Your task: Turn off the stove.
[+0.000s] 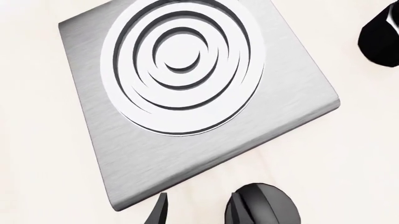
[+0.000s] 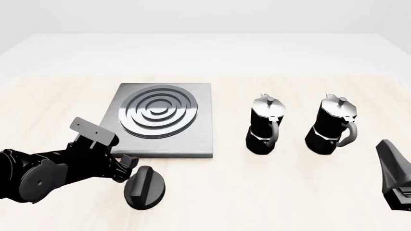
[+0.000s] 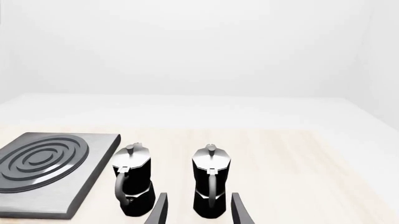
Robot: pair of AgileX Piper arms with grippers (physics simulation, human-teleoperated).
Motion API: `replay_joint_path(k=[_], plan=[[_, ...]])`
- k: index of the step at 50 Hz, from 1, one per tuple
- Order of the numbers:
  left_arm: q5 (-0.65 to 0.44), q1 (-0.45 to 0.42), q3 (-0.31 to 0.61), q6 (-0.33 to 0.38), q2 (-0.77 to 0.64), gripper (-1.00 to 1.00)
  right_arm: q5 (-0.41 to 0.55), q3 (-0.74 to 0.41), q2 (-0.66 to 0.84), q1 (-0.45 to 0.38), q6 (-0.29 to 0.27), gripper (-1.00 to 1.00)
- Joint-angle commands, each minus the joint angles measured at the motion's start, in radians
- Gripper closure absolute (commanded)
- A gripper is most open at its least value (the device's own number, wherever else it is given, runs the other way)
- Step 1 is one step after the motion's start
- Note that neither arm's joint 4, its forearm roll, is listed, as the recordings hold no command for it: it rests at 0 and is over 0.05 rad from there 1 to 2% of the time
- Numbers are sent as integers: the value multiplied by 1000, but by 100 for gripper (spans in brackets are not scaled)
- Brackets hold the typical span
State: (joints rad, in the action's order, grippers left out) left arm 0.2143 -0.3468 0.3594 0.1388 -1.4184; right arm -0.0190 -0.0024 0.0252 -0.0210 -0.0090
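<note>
I have the left gripper [image 2: 126, 166] beside the knob [image 2: 146, 186], fingers spread and holding nothing — the knob sits just in front of the stove [image 2: 163, 120] at its near left. My right gripper [image 3: 198, 210] hangs spread, facing two moka pots [image 2: 266, 124].

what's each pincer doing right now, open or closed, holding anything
Left pincer: open, holding nothing, right beside the knob in front of the stove.
Right pincer: open, holding nothing, pointing toward the two moka pots.
</note>
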Motion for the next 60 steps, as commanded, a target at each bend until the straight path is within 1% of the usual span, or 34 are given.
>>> replay_joint_path(k=[1,13,16,18,23,24,25,26,27,32,36,44,50,53,60], plan=[[-74,55,7,-3,117,-100,2,0,-2,-5,-3,-100],[-166,109,-15,14,251,-100,0,0,-1,-10,-9,-100],[-237,129,-7,24,330,-100,0,0,-2,-11,-10,-100],[-256,134,-2,27,350,-100,0,0,-2,-12,-10,-100],[-355,162,37,36,456,-100,0,0,-2,-12,-8,-100],[-381,159,49,27,486,-100,1,0,-3,-13,-8,-100],[-382,159,49,27,487,-100,1,0,-3,-13,-8,-100],[-430,155,69,36,519,-100,3,-1,-4,-13,-7,-100],[-431,155,70,36,520,-100,3,-1,-4,-13,-7,-100],[-561,164,147,72,609,-100,5,-1,-8,-16,-5,-100],[-636,183,194,101,660,-100,7,-1,-9,-16,-2,-100],[-721,187,259,136,705,-100,10,-1,-12,-17,3,-100],[-766,206,294,167,727,-100,10,-1,-12,-15,4,-100],[-810,211,325,185,747,-100,11,-1,-13,-16,2,-100],[-873,237,381,224,778,-100,10,-1,-11,-18,0,-100]])
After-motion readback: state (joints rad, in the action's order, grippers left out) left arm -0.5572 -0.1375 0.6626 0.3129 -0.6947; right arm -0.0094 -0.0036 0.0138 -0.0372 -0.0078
